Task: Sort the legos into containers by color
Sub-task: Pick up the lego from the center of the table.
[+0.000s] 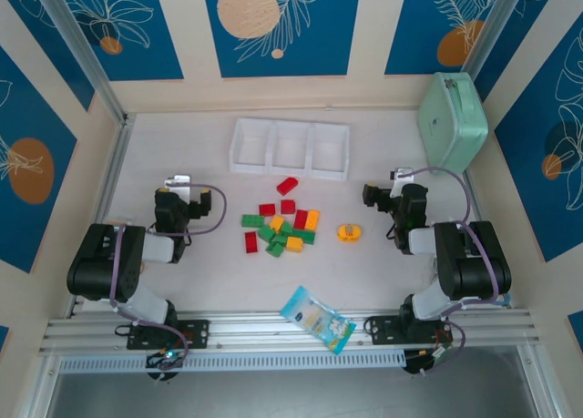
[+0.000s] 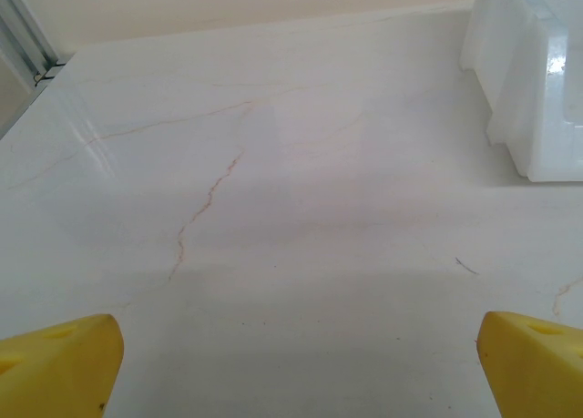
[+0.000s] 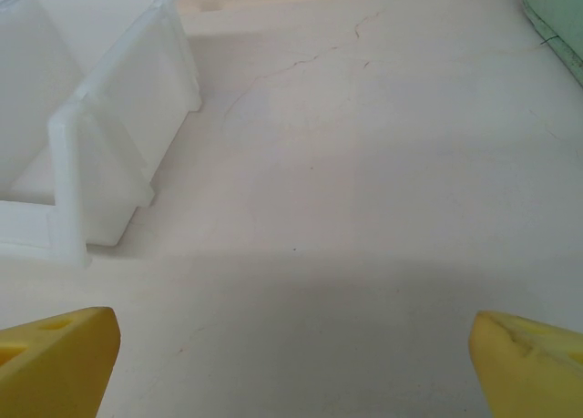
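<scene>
Legos (image 1: 281, 227) lie heaped on the desk (image 1: 182, 145), near the empty tray (image 1: 290, 174). Your left gripper (image 2: 291, 354) and right gripper (image 3: 291, 354) stand wide, holding nothing, flanking the heap, presumably for equal reach.

Left pincer (image 2: 296, 350) spread wide, empty; right pincer (image 3: 293, 345) likewise; both held low, facing forward.

Mint-green case (image 1: 453, 119) far right; snack packet (image 1: 317, 319) — near edge

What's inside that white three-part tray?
Only bare white floors in all three compartments of the tray; the legos lie outside on the table. No lid covers it.
</scene>
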{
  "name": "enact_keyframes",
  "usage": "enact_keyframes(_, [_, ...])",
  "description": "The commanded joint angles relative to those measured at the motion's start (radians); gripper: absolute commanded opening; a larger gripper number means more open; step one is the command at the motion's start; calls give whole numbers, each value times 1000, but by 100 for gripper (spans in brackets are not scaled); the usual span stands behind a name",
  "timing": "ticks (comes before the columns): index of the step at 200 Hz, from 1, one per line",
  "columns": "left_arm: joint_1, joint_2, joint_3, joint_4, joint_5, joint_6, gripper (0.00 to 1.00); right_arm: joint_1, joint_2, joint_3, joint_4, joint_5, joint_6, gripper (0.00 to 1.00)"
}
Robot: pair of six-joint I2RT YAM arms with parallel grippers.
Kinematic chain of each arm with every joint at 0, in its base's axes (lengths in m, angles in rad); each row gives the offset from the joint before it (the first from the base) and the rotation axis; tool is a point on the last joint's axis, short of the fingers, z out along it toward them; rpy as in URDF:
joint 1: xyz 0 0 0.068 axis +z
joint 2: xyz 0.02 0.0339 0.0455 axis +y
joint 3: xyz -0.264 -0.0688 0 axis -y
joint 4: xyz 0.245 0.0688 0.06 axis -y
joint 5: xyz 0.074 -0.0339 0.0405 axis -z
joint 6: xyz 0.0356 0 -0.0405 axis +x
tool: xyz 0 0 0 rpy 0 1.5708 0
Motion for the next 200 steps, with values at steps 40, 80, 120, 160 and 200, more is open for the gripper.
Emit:
enact_keyframes(40, [4, 2, 16, 13, 19, 6, 99, 6, -21, -4, 46, 131, 54, 99])
enact_keyframes(80, [-61, -148, -10, -61, -25, 72, 99, 25, -45, -119, 239, 140, 30, 99])
enact_keyframes(120, [-132, -546, 145, -690, -135, -82, 99, 61, -50, -128, 266, 155, -11, 99])
enact_keyframes(160, [-181, -801, 391, -1277, -65, -326, 100, 91, -401, 164, -534, 352, 202, 99])
enact_keyframes(200, [-180, -879, 509, -1644, 132, -375, 99, -107, -533, 516, -1258, -219, 548, 99])
